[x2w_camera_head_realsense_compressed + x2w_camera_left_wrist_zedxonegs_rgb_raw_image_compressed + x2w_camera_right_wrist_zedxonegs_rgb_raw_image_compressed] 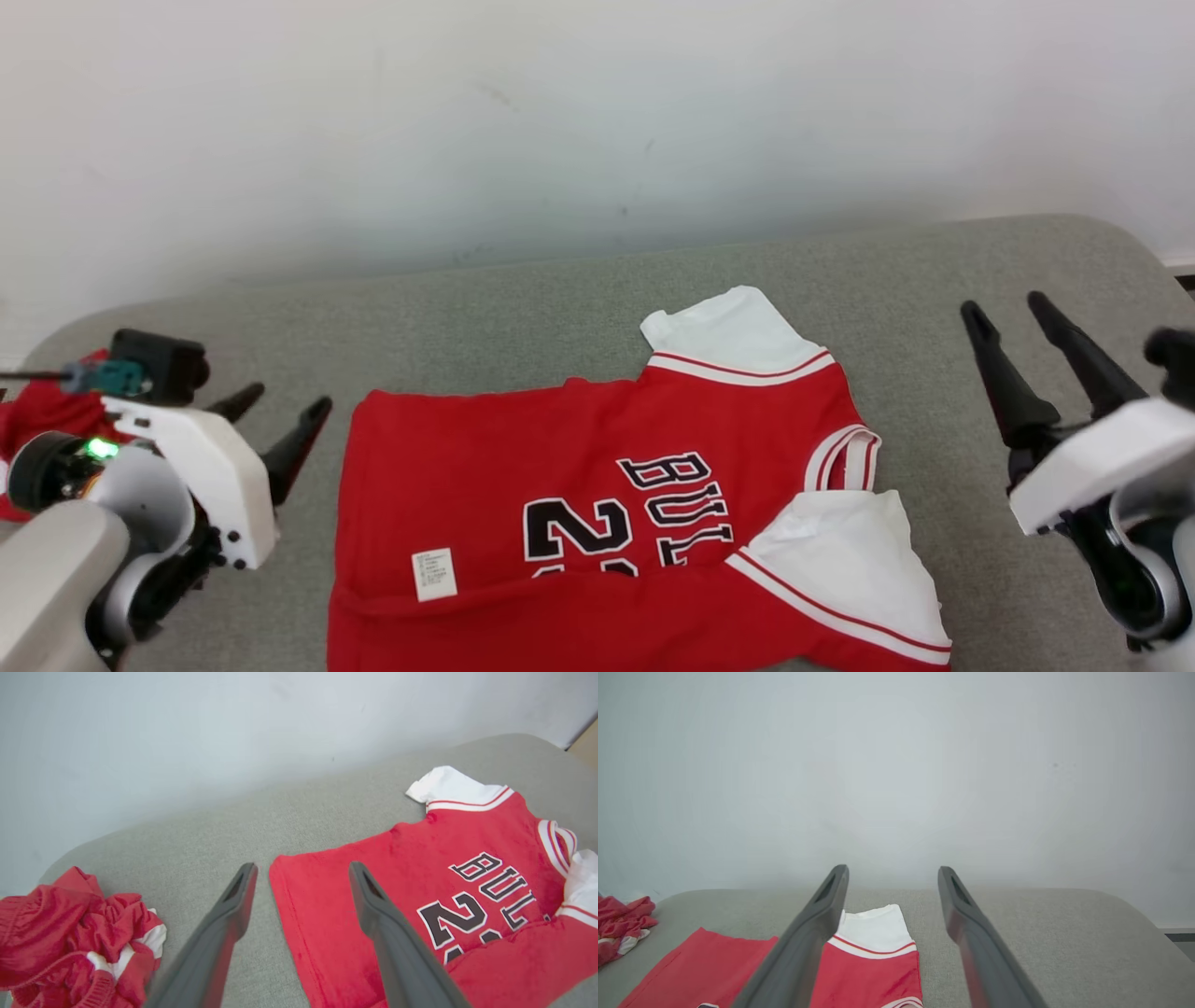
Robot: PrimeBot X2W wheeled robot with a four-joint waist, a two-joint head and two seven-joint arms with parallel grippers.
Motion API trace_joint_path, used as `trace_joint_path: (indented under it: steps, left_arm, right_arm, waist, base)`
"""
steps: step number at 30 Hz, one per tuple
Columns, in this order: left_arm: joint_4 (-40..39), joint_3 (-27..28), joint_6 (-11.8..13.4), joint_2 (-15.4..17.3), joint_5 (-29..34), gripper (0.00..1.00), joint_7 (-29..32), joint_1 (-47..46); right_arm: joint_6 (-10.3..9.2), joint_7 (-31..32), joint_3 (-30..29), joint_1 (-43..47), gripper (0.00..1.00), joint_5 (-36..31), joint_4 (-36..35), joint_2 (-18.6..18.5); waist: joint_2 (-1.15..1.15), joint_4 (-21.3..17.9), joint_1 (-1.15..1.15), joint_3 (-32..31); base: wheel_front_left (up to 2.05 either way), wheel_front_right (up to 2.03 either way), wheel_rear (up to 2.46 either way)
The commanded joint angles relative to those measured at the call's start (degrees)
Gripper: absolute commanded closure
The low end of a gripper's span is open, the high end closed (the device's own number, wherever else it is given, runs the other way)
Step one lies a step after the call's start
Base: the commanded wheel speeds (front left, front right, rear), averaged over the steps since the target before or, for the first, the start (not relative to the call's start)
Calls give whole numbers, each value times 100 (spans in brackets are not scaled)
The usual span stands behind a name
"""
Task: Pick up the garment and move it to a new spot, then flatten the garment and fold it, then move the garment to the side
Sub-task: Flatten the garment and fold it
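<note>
A red jersey point(597, 476) with white sleeves and black lettering lies spread on the grey padded table point(523, 289), collar toward the right, its near edge folded up over the lettering. The same jersey point(420, 896) fills the right of the left wrist view, and its far white sleeve point(873, 928) shows in the right wrist view. My left gripper point(280, 415) hovers open just left of the jersey's hem, holding nothing. To the right of the collar my right gripper point(1013, 313) stands open and apart from the cloth.
A crumpled red and white garment point(70, 938) sits at the table's far left end, behind my left arm point(42, 411). A pale wall runs along the table's back edge. Bare grey surface lies behind the jersey and to its right.
</note>
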Motion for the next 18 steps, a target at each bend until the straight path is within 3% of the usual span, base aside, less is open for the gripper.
trace_joint_path:
  steps: [1, 5, 11, 15, 18]
  left_arm:
    - [-105, 103, 156, -28, 111, 0, -359, 212]
    - [-509, 372, 588, -95, 171, 0, -1300, 750]
    - [-1088, 737, 1090, -302, 264, 0, -2640, 1672]
    - [-1248, 949, 1253, -510, 435, 0, -2909, 2144]
    - [-1419, 1233, 1317, -844, 664, 0, -2952, 2600]
  right_arm:
    - [1, -270, -85, 245, 0, -96, -133, -24]
    - [1, -999, -356, 815, 0, -428, -490, 83]
    - [1, -1590, -683, 1656, 0, -932, -689, 351]
    - [2, -1721, -827, 2045, 0, -933, -668, 593]
    - [1, -1820, -930, 2367, 0, -912, -559, 759]
  waist:
    - [0, 36, 0, -36]
    - [0, 68, 0, -66]
    - [0, 79, 0, -19]
    - [0, 66, 0, 12]
    - [0, 60, 0, 42]
  base:
    - [0, 0, 0]
    - [0, 0, 0]
    - [0, 0, 0]
    - [0, 0, 0]
    - [0, 0, 0]
